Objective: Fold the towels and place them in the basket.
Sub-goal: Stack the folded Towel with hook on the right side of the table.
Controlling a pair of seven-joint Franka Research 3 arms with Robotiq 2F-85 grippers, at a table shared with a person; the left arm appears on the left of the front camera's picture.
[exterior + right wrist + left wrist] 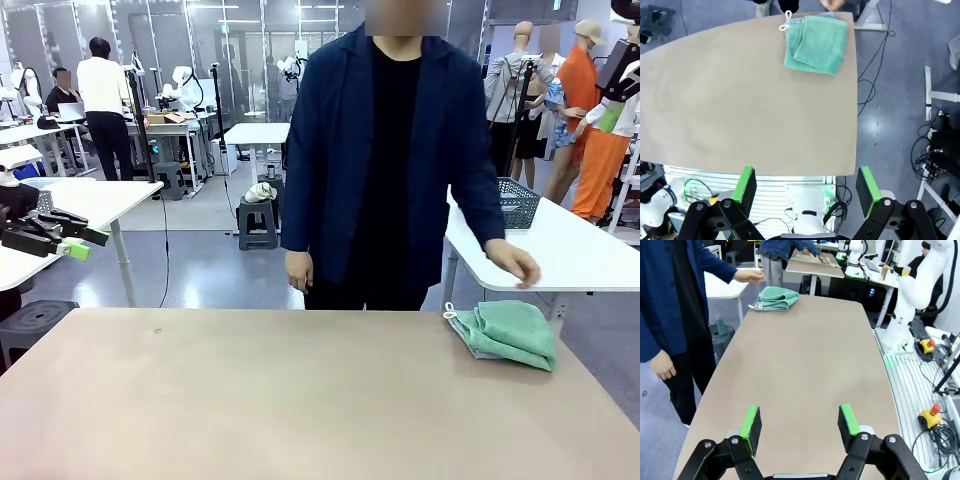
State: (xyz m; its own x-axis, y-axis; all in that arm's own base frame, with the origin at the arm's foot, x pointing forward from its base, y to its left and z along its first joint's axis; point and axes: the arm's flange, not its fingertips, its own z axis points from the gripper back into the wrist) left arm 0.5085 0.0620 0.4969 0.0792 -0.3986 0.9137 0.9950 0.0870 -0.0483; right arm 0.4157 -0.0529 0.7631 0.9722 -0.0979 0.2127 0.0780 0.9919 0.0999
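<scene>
1. Folded towels point(508, 332) lie at the table's point(300, 400) far right corner.
2. Basket point(518, 201) sits on the side table behind.
3. Left pincer point(799, 422) and right pincer point(806, 186) gape wide, empty.

A person point(385, 160) stands behind the tan table point(250, 400).

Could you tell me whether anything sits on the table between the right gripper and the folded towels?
Nothing visible does. The right gripper hangs open off the table's near edge, and only bare tabletop lies between it and the towels at the far corner, near the person's hand.
</scene>
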